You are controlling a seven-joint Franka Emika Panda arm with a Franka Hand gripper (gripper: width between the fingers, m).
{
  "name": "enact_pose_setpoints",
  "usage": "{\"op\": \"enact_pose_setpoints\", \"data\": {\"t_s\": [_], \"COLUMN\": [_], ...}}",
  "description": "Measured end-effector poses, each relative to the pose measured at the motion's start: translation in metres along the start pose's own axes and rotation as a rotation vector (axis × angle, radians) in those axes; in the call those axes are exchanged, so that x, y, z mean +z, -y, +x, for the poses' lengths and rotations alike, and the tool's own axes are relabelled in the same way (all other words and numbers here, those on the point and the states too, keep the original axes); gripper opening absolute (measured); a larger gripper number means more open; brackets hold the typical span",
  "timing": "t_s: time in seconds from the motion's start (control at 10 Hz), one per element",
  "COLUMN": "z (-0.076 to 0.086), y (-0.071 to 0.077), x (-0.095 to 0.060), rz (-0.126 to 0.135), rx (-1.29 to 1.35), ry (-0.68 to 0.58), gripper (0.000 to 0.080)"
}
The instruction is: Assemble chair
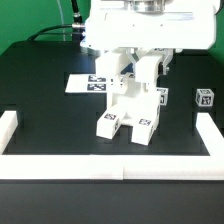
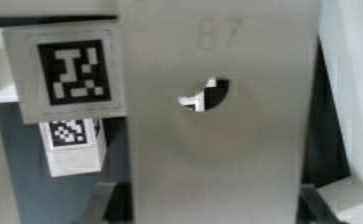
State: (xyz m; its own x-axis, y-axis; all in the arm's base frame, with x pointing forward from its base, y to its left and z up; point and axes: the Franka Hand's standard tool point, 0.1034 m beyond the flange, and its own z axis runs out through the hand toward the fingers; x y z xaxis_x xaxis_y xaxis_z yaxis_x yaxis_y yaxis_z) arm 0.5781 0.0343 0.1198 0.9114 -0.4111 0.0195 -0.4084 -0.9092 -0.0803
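The partly built white plastic chair (image 1: pixel 128 108) stands in the middle of the black surface (image 1: pixel 40 115). The gripper (image 1: pixel 143 62) is clamped narrowly on its upright flat holed panel (image 2: pixel 213 150). The step looks like seating that panel, so the next move calls for a steady downward press. A loose tagged white cube (image 1: pixel 205 98) lies at the exterior view's right and the marker board (image 1: pixel 85 83) lies behind; neither obstructs.

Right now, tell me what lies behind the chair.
Behind the chair, toward the exterior view's left, the marker board lies flat on the black table; the chair covers one end. The arm above the chair hides whatever lies directly behind it.
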Motion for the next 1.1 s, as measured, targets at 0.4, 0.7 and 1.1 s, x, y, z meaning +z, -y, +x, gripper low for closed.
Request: {"op": "enact_pose_setpoints", "data": {"t_s": [0.4, 0.7, 1.1], "z": [-0.0045, -0.0035, -0.0033], "y": [-0.0004, -0.0009, -0.0014], "x": [-0.0004, -0.0005, -0.0005], "rz": [0.006, 0.006, 0.006], "rx": [0.001, -0.002, -0.003], "ry": [-0.022, -0.027, -0.027], "gripper": [0.0289, 0.0289, 0.0289]}}
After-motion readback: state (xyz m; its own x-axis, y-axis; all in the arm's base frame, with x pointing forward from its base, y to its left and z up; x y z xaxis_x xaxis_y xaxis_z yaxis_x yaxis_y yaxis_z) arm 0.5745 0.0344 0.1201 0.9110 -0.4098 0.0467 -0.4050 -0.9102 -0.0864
